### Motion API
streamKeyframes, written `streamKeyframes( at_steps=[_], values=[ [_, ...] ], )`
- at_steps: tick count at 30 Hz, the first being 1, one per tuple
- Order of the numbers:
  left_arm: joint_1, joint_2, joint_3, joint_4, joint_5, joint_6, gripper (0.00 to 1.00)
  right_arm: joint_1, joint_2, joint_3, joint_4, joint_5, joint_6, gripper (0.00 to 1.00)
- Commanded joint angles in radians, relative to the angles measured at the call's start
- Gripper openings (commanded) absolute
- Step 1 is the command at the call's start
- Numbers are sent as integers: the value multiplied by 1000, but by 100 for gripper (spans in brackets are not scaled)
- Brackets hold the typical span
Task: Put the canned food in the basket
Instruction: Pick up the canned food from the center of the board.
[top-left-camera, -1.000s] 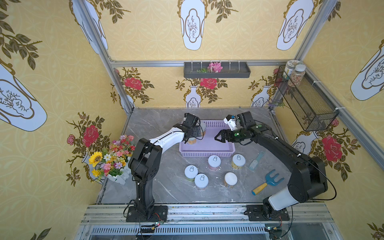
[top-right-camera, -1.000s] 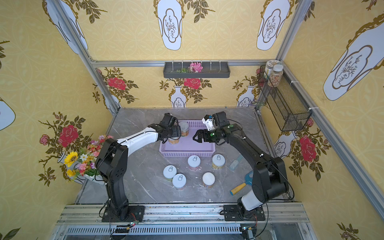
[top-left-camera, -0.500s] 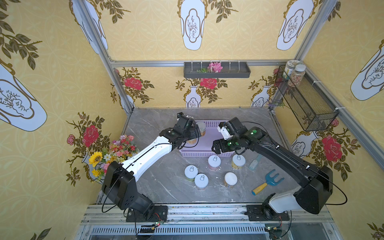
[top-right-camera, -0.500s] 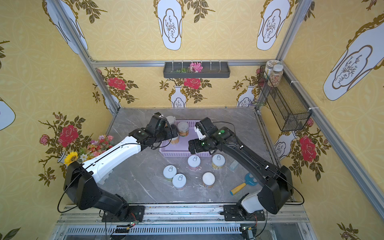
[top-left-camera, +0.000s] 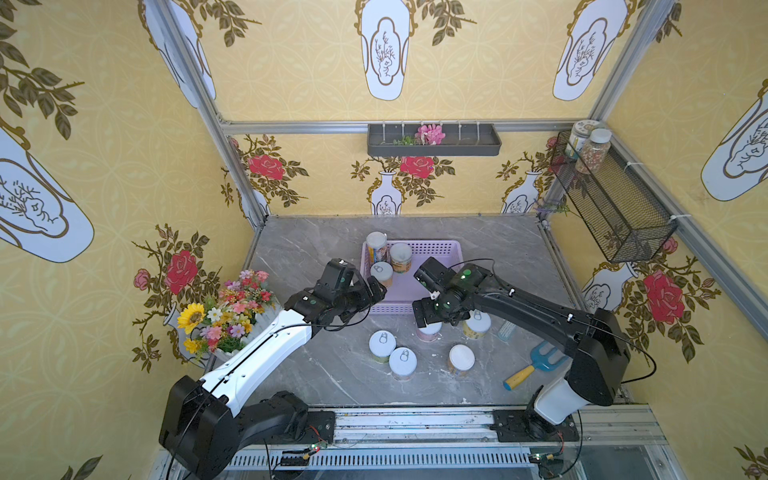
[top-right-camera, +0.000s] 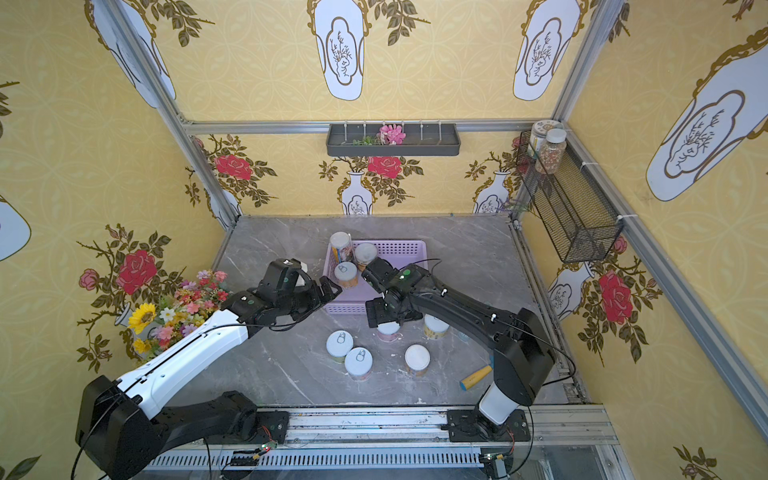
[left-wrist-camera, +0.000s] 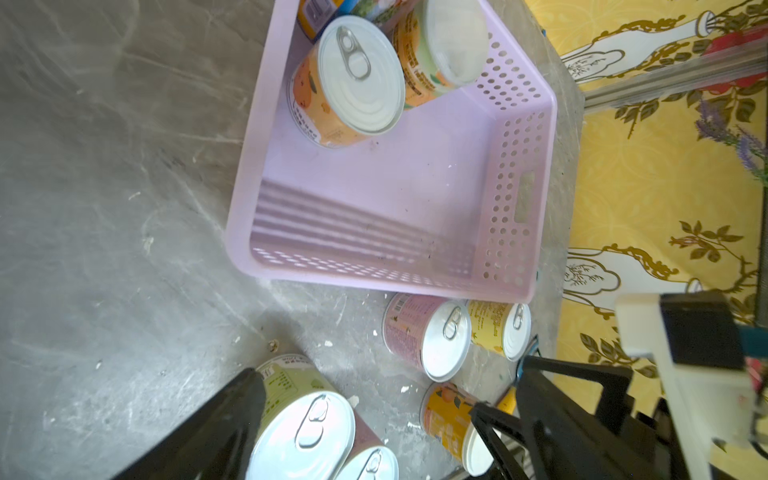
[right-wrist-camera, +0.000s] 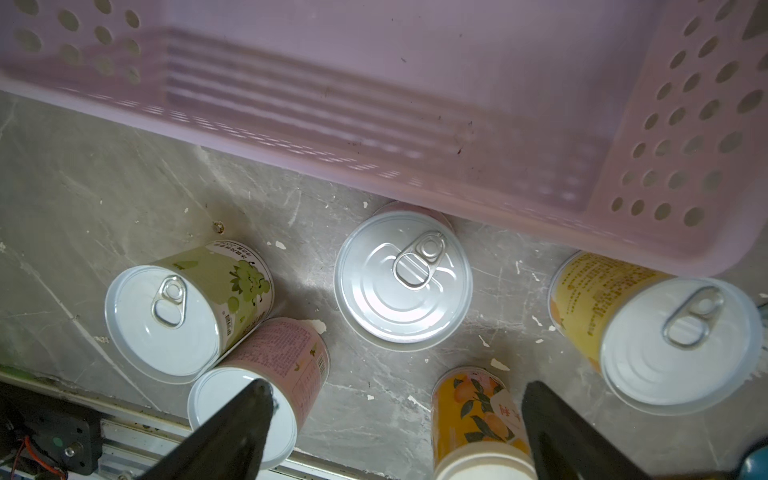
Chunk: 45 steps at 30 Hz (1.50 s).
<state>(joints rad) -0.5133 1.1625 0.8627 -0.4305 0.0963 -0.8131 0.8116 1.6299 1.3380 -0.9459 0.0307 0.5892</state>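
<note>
In both top views the lavender basket (top-left-camera: 440, 248) sits at mid-frame on the grey table (top-left-camera: 311, 257), with three cans (top-left-camera: 381, 272) packed into its upper-left corner and five more standing below it, but the right arm's wrist hides most of the pink can (top-left-camera: 428, 331) nearest the basket's lower edge. The right wrist view shows what is hidden there: the right gripper (right-wrist-camera: 399, 386) is spread wide and empty, that can's ring-pull lid lying ahead between its fingers. The left wrist view shows the left gripper (left-wrist-camera: 365, 392) equally spread and empty, beside the basket.
</note>
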Motion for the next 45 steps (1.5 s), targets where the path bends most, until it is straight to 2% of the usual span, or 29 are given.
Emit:
streamKeyframes(
  at_steps=[1, 17, 31, 45],
  values=[
    [17, -44, -47, 67, 107, -29, 100, 11, 25, 2, 2, 23, 79, 97],
    [27, -125, -137, 60, 151, -32, 100, 12, 193, 59, -24, 44, 158, 97],
    [27, -114, -149, 98, 171, -35, 100, -27, 242, 59, 18, 35, 183, 100],
    [27, -79, -130, 120, 175, -20, 100, -53, 242, 46, 30, -25, 190, 90]
  ],
)
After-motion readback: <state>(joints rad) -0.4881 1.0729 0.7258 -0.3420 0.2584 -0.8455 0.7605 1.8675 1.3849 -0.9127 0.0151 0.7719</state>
